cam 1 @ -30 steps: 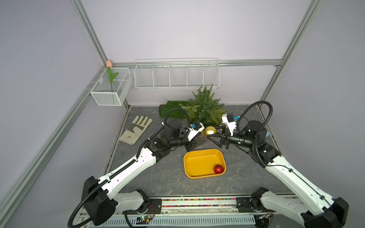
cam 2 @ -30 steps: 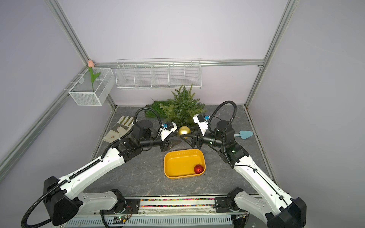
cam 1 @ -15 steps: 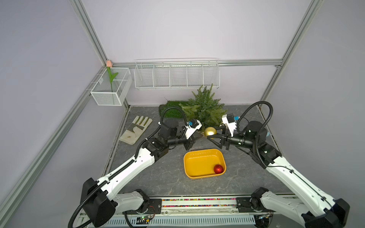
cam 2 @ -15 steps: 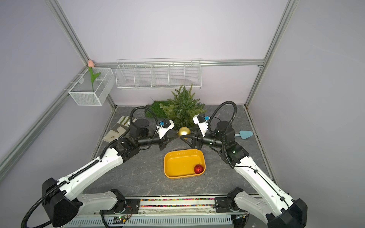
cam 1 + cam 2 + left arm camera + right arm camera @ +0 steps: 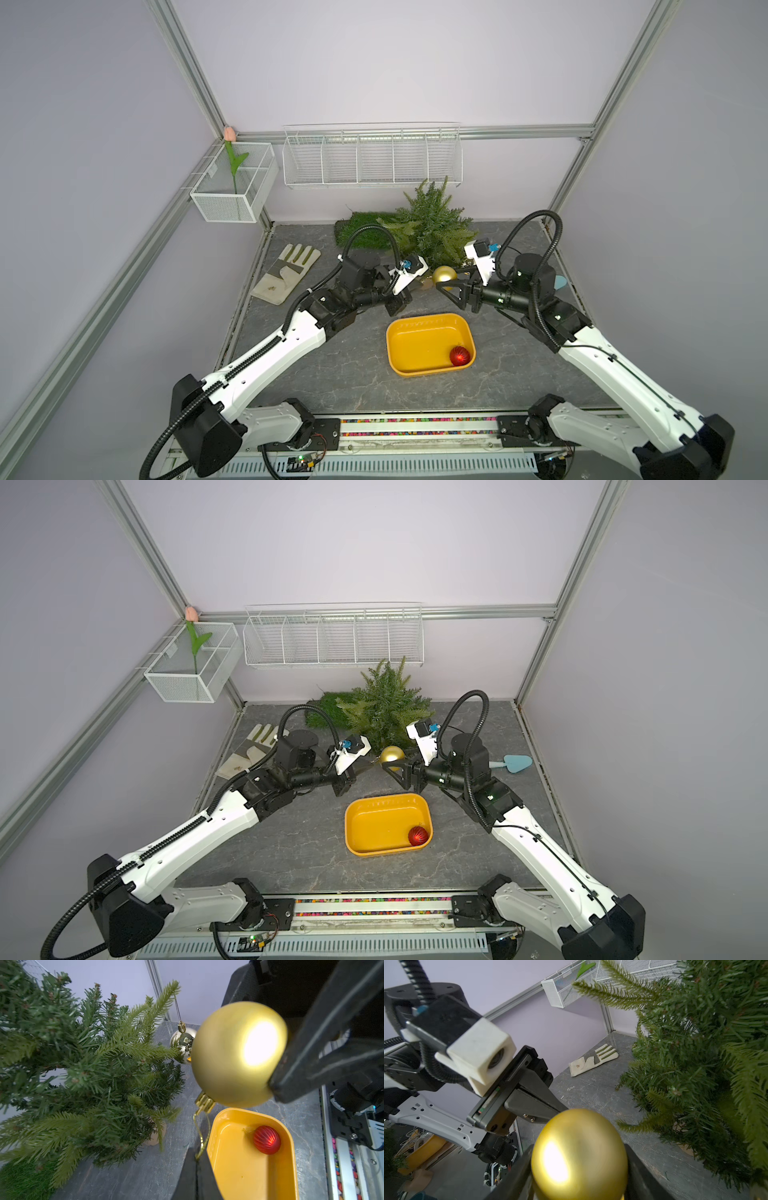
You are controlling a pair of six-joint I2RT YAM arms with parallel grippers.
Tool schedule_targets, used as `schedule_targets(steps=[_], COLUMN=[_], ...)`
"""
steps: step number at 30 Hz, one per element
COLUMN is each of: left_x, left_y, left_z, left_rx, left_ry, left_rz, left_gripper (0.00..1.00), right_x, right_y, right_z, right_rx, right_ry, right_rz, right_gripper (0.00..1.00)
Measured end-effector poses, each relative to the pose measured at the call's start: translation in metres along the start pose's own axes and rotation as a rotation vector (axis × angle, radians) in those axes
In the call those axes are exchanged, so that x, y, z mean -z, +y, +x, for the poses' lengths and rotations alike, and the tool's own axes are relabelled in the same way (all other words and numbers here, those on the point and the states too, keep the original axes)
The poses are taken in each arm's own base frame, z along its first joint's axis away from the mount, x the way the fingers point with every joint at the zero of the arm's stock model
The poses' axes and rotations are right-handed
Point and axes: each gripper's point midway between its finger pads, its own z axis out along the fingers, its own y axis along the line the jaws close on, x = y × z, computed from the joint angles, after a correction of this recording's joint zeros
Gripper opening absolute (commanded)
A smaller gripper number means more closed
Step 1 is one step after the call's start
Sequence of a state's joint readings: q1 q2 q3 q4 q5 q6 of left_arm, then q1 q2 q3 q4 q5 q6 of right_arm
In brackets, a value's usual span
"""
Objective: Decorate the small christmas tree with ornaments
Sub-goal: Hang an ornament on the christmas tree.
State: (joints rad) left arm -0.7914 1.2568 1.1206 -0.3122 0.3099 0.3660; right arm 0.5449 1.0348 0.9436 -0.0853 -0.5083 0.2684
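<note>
Hanging step, I'd say: the right gripper (image 5: 579,1169) clasps the gold ball (image 5: 234,1053) just before the tree (image 5: 432,224) at the worktop's (image 5: 332,374) back edge. The left gripper (image 5: 197,1160) pinches its loop (image 5: 200,1136), which next needs slipping over the nearest branch (image 5: 145,1049).

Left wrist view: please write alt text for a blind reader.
The right gripper holds a matte gold bauble; the left gripper pinches its cord. A shiny bauble hangs on the tree beside them, and a red bauble lies in the yellow tray.
</note>
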Motion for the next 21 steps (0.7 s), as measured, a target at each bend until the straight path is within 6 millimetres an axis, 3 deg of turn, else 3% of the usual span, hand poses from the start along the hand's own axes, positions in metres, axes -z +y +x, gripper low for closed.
schedule_targets(steps=[8, 21], left_x=[-0.015, -0.020], left_y=[0.008, 0.016], left_z=[0.016, 0.009], left_rx=[-0.039, -0.052], left_ry=[0.105, 0.115], left_rz=[-0.057, -0.075], left_gripper=[0.00, 0.00], right_x=[-0.007, -0.013], right_y=[-0.008, -0.017], right_z=[0.007, 0.015], right_rx=[0.003, 0.040], right_ry=[0.024, 0.048], right_rz=[0.014, 0.028], right_gripper=[0.28, 0.28])
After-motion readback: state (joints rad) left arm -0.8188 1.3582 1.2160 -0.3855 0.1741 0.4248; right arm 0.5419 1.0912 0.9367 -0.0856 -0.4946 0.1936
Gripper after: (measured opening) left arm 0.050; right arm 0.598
